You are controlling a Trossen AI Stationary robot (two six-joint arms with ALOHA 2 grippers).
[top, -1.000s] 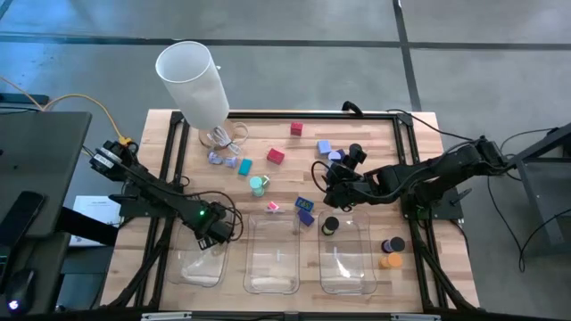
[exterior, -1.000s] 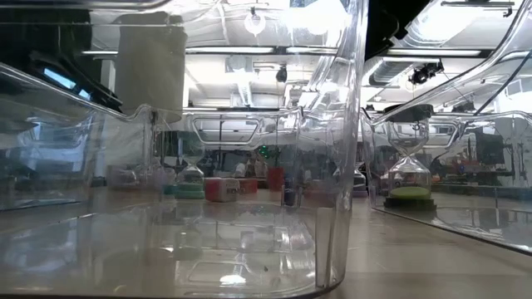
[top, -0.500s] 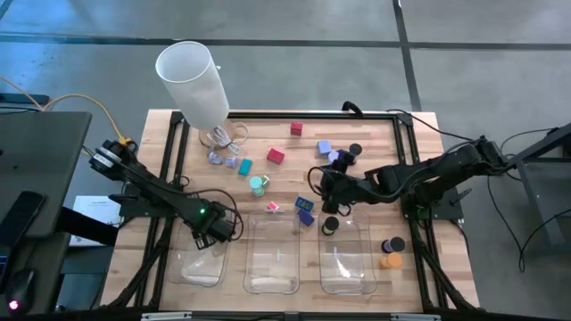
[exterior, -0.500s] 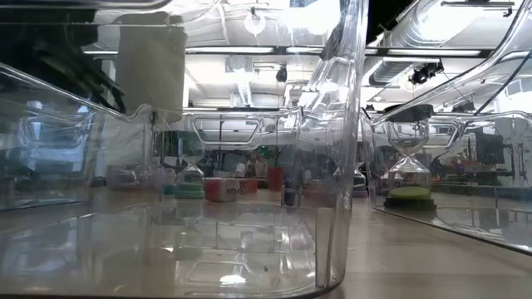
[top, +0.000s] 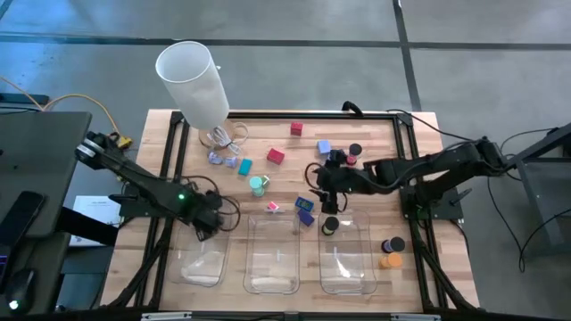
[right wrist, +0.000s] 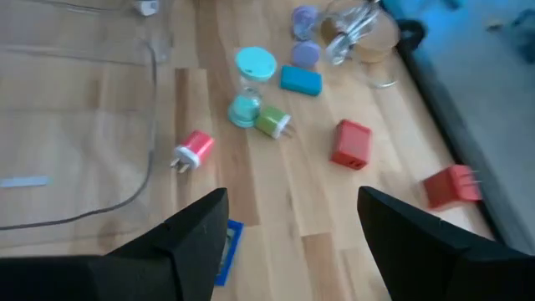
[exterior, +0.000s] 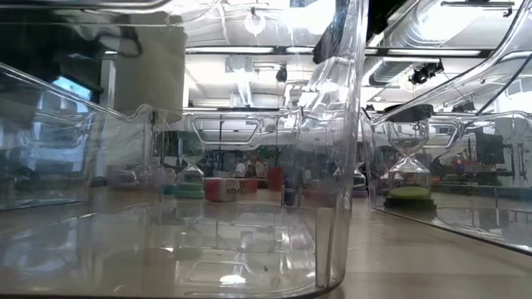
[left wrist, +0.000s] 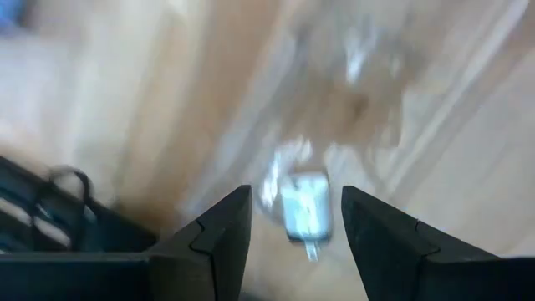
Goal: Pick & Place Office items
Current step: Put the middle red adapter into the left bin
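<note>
— Where do the small office items lie?

— Most are scattered on the wooden table [top: 375, 134] behind the three clear plastic trays [top: 270, 257]. A red cube-shaped plug [top: 296, 129] sits far back, a second red plug block [top: 276, 156] nearer the middle, and a teal block [top: 244, 167] next to the small purple items, in front of the tall white cylinder [top: 192, 78]. A teal hourglass [top: 258, 185] stands near a small pink-and-white plug [top: 273, 207]. A black-rimmed green cap [top: 329, 226] lies inside the right-hand tray, and a black cap [top: 390, 244] and an orange cap [top: 391, 261] sit close together outside it, by the table's right edge.

— And the arms?

— The right gripper [top: 328, 189] hovers over the table just behind the right tray, next to a blue block [top: 304, 205]; its fingers [right wrist: 180, 242] stand apart with nothing between them. Its wrist camera looks across the pink plug, the hourglass and both red plugs.

— The left one?

— The left gripper [top: 207, 221] is above the back edge of the left tray. Its fingers [left wrist: 219, 230] are apart (a small pale item shows between them in the blurred wrist view, and whether it is held cannot be told).
</note>
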